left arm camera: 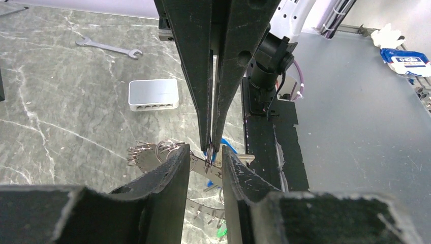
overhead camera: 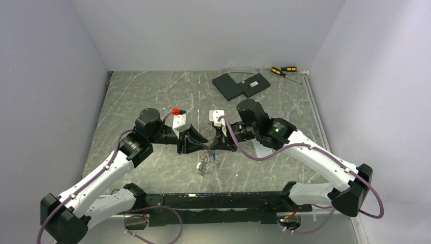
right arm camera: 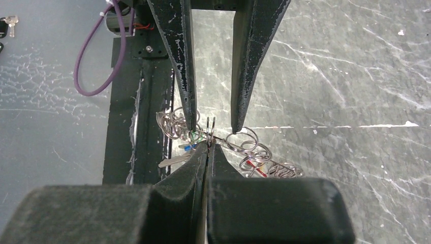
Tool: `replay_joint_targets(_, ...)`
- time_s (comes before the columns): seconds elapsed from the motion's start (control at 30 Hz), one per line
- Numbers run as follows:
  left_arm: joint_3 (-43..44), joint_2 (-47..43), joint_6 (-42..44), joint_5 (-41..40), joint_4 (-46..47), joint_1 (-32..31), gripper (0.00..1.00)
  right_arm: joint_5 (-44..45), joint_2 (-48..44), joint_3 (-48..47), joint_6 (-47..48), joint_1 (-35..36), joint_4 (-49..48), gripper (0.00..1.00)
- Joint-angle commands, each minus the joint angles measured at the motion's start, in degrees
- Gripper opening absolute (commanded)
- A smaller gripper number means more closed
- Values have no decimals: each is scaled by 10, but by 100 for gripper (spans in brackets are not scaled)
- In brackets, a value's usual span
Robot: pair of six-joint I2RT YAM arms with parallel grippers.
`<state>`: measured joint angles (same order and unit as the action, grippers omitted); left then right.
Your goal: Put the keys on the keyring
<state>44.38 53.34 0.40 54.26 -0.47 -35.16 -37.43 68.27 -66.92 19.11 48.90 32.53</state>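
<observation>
Right wrist view: the black right gripper pinches the thin silver metal keyring, fingers pressed together. The black left gripper, fingers partly apart and holding nothing, sits around the keyring. Just under it are small coloured-tag keys. Likely the threading step; next, pinch 1 key.

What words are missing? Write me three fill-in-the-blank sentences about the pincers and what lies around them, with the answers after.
1. The right pincer is ___ on a thin metal ring.
2. The left pincer is ___, with one finger on each side of that ring.
3. The two screwdrivers at the far edge of the table have handles in yellow and ___.

Missing words: shut; open; black.
</observation>
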Motion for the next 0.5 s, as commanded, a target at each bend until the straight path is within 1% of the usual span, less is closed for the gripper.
replay_joint_targets(0.0,25,2,8,21,6,-3,34,0,-17,-37,8,2,-25,0)
replay_joint_targets(0.13,26,5,14,16,6,-6,33,-2,-17,-39,8,2,-25,0)
replay_joint_targets(0.33,28,9,15,15,-10,-9,24,-13,-21,-38,8,2,-30,0)
replay_joint_targets(0.4,28,9,15,15,-10,-10,16,-15,-20,-37,7,2,-29,0)
replay_joint_targets(0.43,28,9,14,16,-8,-10,3,-15,-20,-37,8,2,-29,0)
replay_joint_targets(0.47,29,9,12,18,-8,-10,0,-16,-19,-37,8,2,-29,0)
